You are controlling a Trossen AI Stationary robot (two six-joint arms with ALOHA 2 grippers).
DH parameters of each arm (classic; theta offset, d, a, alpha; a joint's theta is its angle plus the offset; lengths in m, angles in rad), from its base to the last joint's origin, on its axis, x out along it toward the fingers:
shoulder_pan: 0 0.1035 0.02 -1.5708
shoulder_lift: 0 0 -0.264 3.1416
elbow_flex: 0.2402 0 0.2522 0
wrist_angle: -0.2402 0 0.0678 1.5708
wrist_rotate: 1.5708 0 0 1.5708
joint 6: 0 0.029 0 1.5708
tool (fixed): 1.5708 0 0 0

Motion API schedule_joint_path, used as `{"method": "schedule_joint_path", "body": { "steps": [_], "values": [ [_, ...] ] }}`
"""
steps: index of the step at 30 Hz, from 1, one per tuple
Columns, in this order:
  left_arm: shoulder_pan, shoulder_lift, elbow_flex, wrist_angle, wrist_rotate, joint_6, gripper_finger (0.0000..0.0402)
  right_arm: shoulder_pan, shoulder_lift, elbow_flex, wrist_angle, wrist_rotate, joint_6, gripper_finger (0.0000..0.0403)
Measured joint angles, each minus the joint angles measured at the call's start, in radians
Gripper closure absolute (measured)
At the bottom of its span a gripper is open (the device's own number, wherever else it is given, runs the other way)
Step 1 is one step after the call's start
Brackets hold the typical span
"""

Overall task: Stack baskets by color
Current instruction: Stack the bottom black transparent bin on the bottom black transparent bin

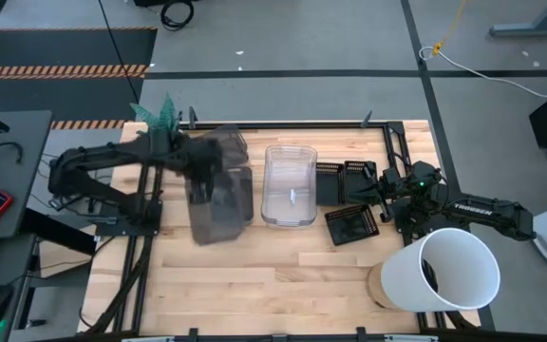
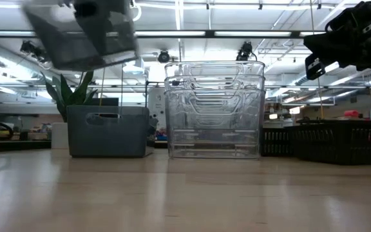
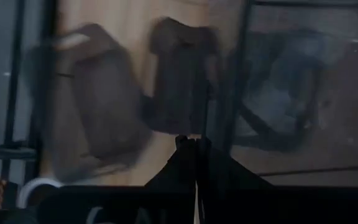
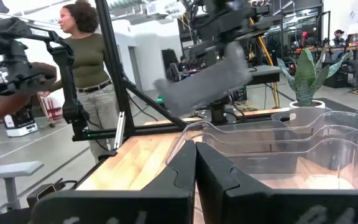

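From the counter-level view, the bare wooden counter (image 2: pixel 185 193) is seen nearest. Behind it, a stack of clear baskets (image 2: pixel 214 109) is set near the middle, with a smoky dark grey basket (image 2: pixel 108 131) resting on the counter to one side of it and black slotted baskets (image 2: pixel 330 142) on the other.

A second smoky grey basket (image 2: pixel 85 32) is held tilted in the air above the resting grey one. It is gripped by the left gripper (image 1: pixel 190 152), whose fingers are closed on its rim; in the overhead view the lifted basket hangs blurred over the grey one, just beside the clear stack.

The right gripper (image 1: pixel 380 195) is held above the counter over the black slotted baskets, its fingers pressed together with nothing between them. A big white bucket (image 1: pixel 449 271) stands near the right arm.

Farther back, a small plant (image 2: pixel 69 93) is seen at the counter's far edge. Beyond the counter, a person (image 4: pixel 89 62) is seen standing in the room.
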Motion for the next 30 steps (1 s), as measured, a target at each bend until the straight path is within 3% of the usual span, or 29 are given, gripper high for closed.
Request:
{"method": "schedule_joint_path", "body": {
  "steps": [11, 18, 30],
  "values": [
    [0.233, 0.095, -0.001, 0.060, 0.025, 0.164, 0.0397, 0.000, 0.000, 0.000, 0.001, 0.000, 0.000, 0.0389],
    [0.285, 0.184, -0.002, 0.083, 0.033, 0.227, 0.0397, 0.000, 0.000, 0.000, 0.001, 0.000, 0.000, 0.0389],
    [0.289, 0.303, -0.002, 0.095, 0.133, 0.291, 0.0397, 0.000, 0.000, 0.000, 0.002, 0.000, 0.000, 0.0389]
  ]
}}
